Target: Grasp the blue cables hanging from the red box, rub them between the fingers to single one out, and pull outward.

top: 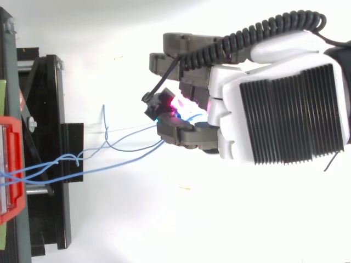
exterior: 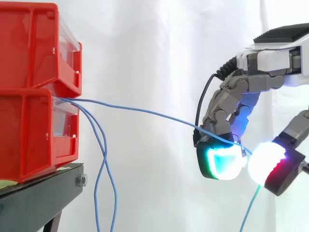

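Observation:
Two red bins (exterior: 34, 92) are stacked on a black stand (exterior: 38, 193) at the left. Thin blue cables come out of the lower bin's front (exterior: 65, 104). One blue cable (exterior: 145, 112) is stretched out to the right, away from the bins, and runs between the fingers and thumb of my hand (exterior: 251, 82). My hand is shut on that cable, pinching it between the glowing fingertip pads (exterior: 222, 162) and the thumb pad (exterior: 265, 162); its free end hangs down below the hand. Two other blue cables (exterior: 104, 169) hang down loose beside the stand. From above, my hand (top: 274, 104) holds the cable (top: 126, 159).
A white curtain fills the background. The black stand's frame (top: 49, 164) sits at the left in the top view, with the red bin's edge (top: 11, 164) over it. Open space lies between the bins and my hand.

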{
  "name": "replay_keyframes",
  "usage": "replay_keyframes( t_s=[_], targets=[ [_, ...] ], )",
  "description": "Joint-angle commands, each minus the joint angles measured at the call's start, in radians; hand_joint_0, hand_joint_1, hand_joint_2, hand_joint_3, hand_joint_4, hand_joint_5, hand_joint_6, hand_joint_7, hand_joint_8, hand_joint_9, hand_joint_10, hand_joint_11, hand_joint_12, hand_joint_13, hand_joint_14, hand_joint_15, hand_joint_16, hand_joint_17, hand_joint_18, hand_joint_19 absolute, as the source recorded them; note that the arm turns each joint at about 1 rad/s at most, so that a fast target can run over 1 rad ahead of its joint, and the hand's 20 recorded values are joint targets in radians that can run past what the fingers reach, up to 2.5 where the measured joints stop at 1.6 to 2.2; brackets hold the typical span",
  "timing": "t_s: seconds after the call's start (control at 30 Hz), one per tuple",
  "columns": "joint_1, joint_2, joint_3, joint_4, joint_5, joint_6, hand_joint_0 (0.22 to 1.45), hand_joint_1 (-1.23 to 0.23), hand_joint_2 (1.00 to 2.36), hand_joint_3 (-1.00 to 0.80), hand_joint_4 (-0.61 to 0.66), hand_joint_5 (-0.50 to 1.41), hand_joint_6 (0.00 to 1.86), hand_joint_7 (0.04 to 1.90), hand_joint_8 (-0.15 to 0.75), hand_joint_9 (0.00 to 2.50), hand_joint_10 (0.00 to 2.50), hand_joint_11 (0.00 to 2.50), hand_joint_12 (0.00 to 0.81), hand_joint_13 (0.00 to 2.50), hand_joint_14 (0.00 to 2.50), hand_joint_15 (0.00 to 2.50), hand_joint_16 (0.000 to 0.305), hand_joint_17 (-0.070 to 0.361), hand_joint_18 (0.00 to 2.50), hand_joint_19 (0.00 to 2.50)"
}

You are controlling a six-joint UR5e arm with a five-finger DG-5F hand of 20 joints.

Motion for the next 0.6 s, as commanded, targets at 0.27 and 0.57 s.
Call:
replay_keyframes(
  t_s=[0.27,0.57],
  targets=[
    [0.000,0.000,0.000,0.001,0.048,1.335,0.56,-0.61,1.00,-0.44,0.21,-0.11,0.79,0.82,0.387,1.07,0.02,0.73,0.403,0.69,0.01,0.37,0.052,0.117,0.68,0.42],
    [0.008,0.000,0.000,-0.032,0.094,1.551,0.58,-0.48,1.00,-0.49,0.26,-0.06,0.69,1.02,0.374,1.20,0.02,0.69,0.388,0.73,0.01,0.37,0.050,0.113,0.71,0.43]
  ],
)
